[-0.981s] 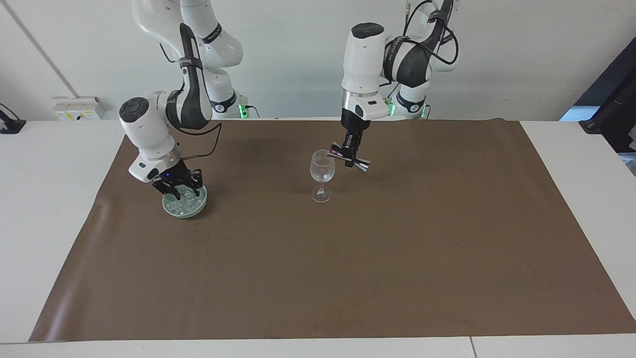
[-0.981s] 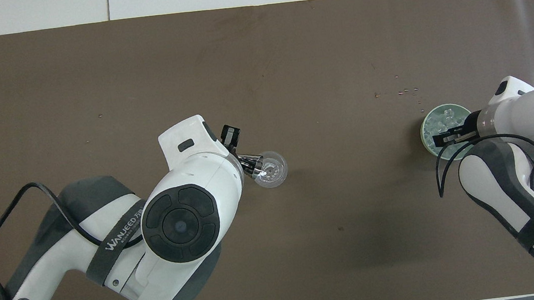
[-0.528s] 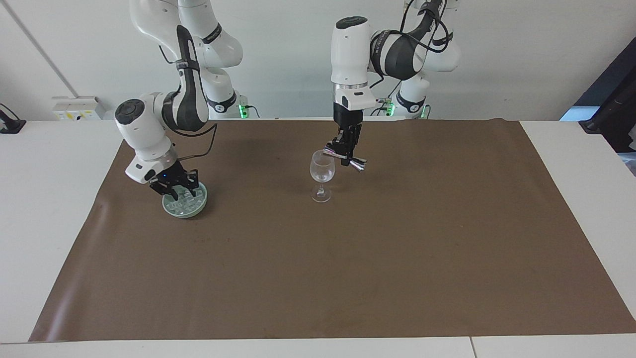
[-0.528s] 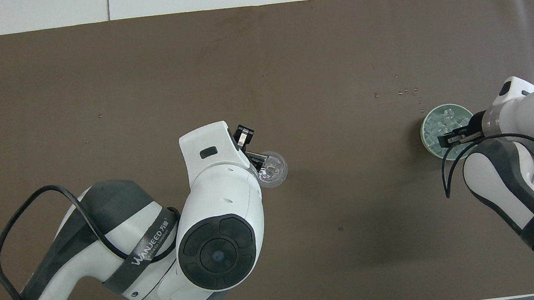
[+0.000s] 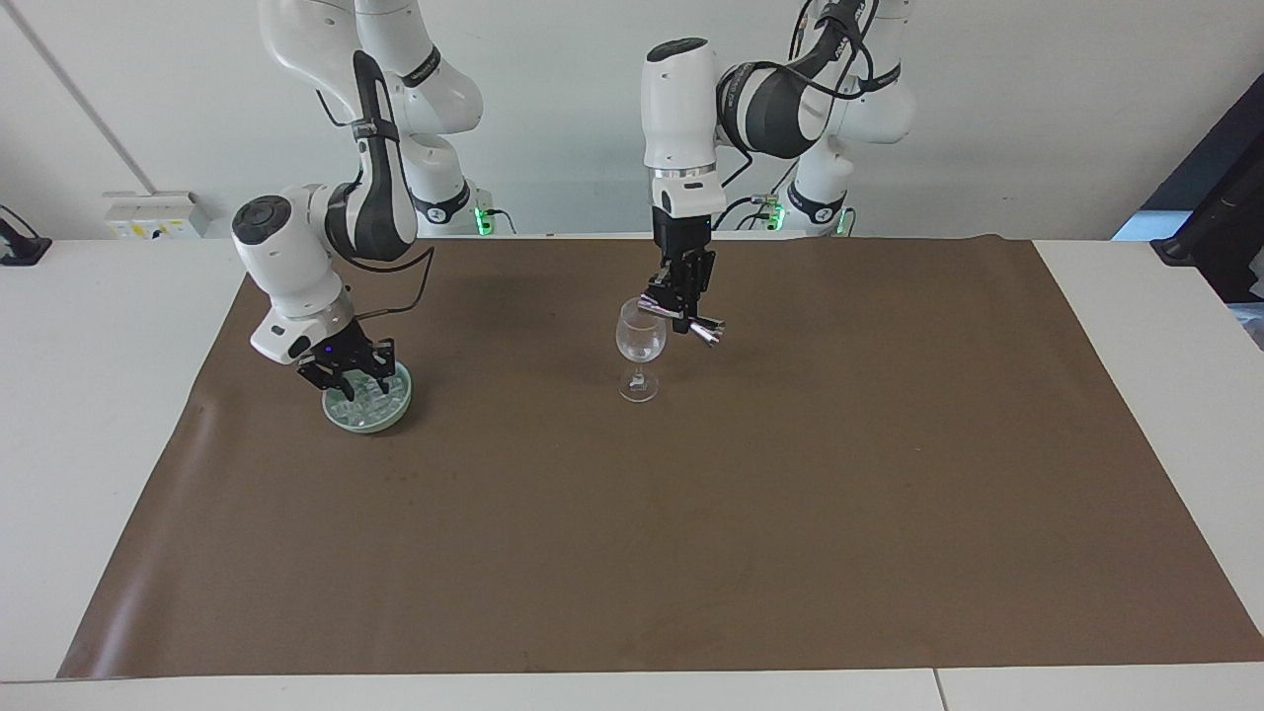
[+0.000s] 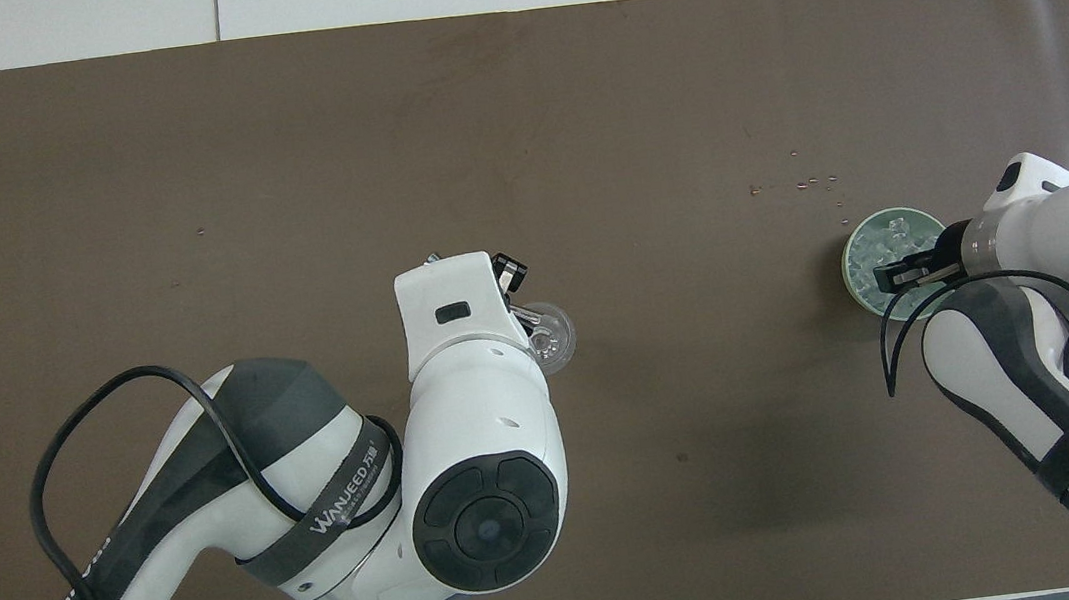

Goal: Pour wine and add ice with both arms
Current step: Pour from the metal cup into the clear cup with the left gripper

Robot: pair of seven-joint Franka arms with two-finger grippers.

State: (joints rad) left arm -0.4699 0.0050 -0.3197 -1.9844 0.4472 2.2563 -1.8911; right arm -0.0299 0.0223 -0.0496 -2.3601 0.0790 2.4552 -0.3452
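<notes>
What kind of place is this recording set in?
Probably a robotics lab: two white arms bolted at a white table, a brown mat holding a wine glass and a dish of ice, bare walls.

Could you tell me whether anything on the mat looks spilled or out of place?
Yes: a few small specks lie loose on the brown mat, just farther from the robots than the ice dish. What they are cannot be told. The wine glass stands upright.
</notes>
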